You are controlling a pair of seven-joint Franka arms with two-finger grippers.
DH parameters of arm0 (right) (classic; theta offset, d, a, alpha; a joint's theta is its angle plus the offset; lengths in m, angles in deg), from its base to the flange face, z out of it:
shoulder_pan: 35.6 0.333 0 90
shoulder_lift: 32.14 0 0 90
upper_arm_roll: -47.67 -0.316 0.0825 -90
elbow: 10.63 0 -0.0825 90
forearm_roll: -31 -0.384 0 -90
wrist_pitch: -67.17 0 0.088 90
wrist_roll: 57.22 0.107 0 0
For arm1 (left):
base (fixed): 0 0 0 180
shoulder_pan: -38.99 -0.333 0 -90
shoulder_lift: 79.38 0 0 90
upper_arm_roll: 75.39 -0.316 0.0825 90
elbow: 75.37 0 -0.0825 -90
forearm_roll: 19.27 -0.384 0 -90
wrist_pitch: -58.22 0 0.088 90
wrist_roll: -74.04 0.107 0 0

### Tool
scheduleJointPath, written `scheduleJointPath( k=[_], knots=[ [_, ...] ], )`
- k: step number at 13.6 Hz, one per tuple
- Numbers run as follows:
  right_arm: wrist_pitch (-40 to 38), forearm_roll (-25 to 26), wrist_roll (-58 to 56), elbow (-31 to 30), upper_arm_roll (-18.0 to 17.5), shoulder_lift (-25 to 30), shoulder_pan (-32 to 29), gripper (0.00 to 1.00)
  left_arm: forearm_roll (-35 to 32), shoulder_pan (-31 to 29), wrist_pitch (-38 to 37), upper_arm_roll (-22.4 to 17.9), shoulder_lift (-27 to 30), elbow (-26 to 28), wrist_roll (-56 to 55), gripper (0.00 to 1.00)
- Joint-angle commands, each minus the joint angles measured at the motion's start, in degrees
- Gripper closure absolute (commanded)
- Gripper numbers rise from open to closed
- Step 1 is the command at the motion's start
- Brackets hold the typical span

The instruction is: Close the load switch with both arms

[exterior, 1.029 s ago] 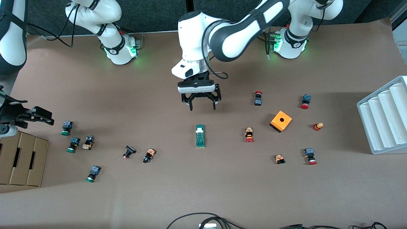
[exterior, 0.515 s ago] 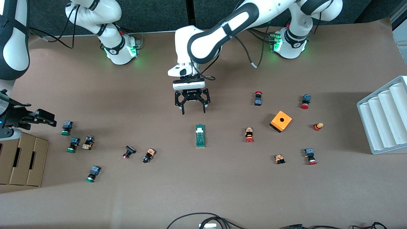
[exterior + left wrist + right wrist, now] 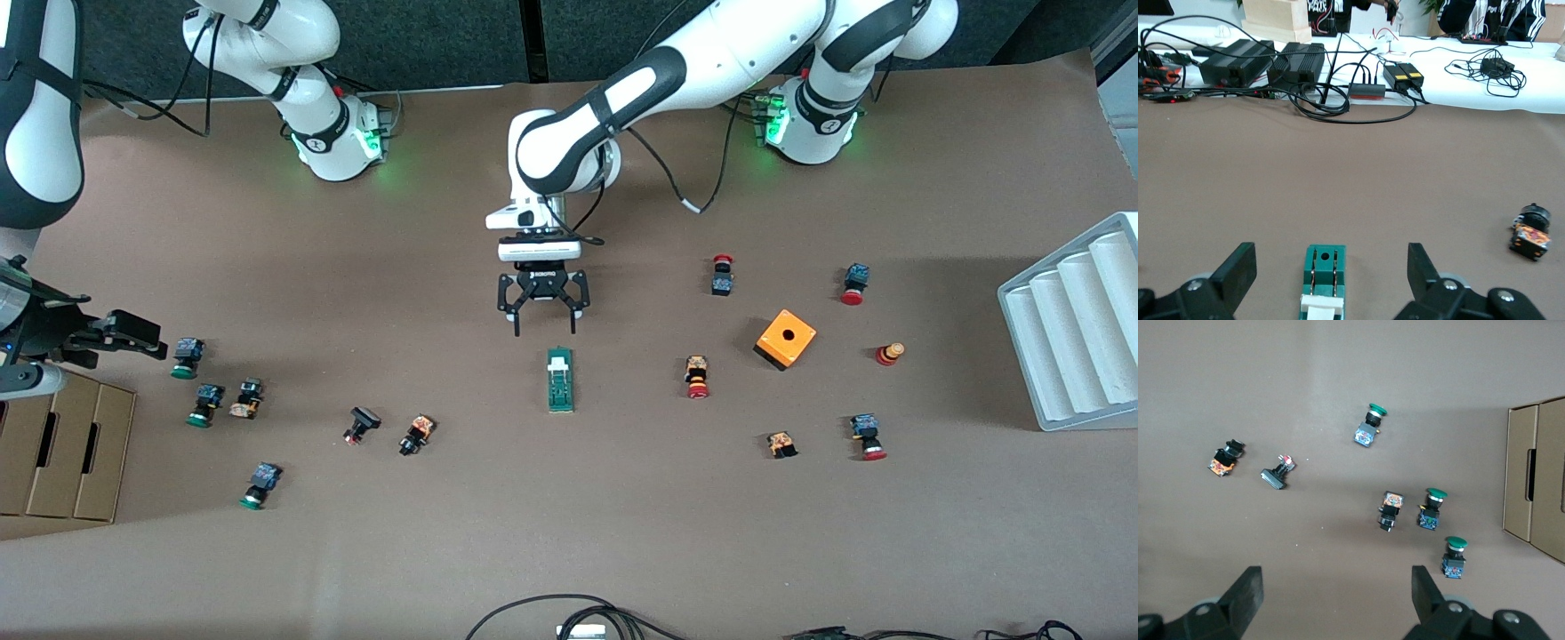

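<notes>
Starting at the left edge of the front view, the right gripper [image 3: 133, 333] is being held up there with its fingers spread and nothing in them, over the corner of the cardboard box [image 3: 67, 449], pretty much waiting. A cluster of green-capped push buttons [image 3: 209, 400] is lying just past it.

Moving to the middle of the frame, the left gripper [image 3: 544, 316] is being held wide open and empty, just above the load switch [image 3: 560, 380] in the picture. The switch is lying flat at frame centre, its long axis running up-down in the view, white lever end toward the claw. So the left arm is by far the nearer one. In the left wrist view the switch [image 3: 1323, 280] is being framed between the spread fingers [image 3: 1235, 270].

Further right, the orange cube [image 3: 786, 339] is sitting well apart from it.
</notes>
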Motion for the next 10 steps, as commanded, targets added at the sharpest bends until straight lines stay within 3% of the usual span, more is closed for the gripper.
scheduleJointPath(
  k=[1, 5, 10],
  knots=[
    [1.1, -1.7, 0.1, 0.4, -0.2, -0.9, -0.5, 0.01, -6.8, 1.0, -3.5, -0.6, -3.5, -0.4, -5.6, 0.0],
    [4.2, -5.1, 6.0, 0.4, -0.6, -3.4, 0.4, 0.01, -13.6, 1.1, -7.1, -0.7, -7.8, -0.4, -11.6, 0.0],
    [4.5, -4.4, 8.5, 0.4, -0.7, -3.0, 2.7, 0.01, -20.8, 2.1, -10.8, -2.2, -13.0, -0.7, -14.9, 0.0]
  ],
)
